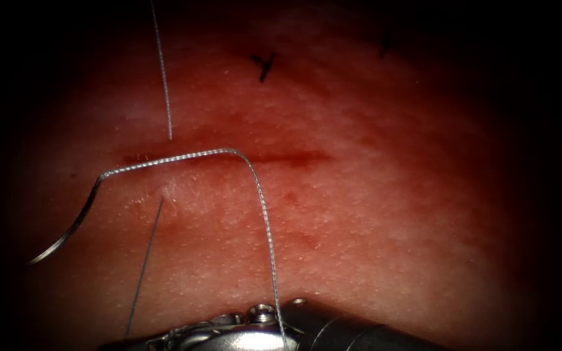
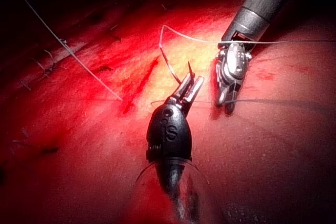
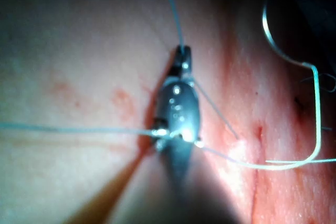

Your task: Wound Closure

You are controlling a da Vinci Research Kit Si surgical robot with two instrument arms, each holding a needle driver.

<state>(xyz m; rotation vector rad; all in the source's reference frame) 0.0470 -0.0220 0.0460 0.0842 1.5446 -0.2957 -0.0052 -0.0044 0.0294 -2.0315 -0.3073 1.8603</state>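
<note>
The cut [image 1: 281, 156] runs across the tissue [image 1: 391, 214]. My left tool [image 2: 188, 85] is shut on the curved needle [image 2: 168, 64] near its tip, which pokes past the jaws. The needle [image 1: 76, 221] hangs free of the tissue off the cut's left end. Its thread [image 1: 183, 156] runs along the cut, bends, and drops over my right tool's wrist [image 1: 261, 325] at the near edge. My right tool [image 3: 184, 53] is shut on a second strand [image 1: 146, 260] that leaves the tissue just below the cut. A third strand [image 1: 162, 78] enters the tissue above the cut.
Two dark marks sit on the far tissue. Red fluid stains the cut line. Thread strands [image 3: 79, 128] cross beside my right tool's wrist, and the needle [image 3: 283, 51] arcs close to it.
</note>
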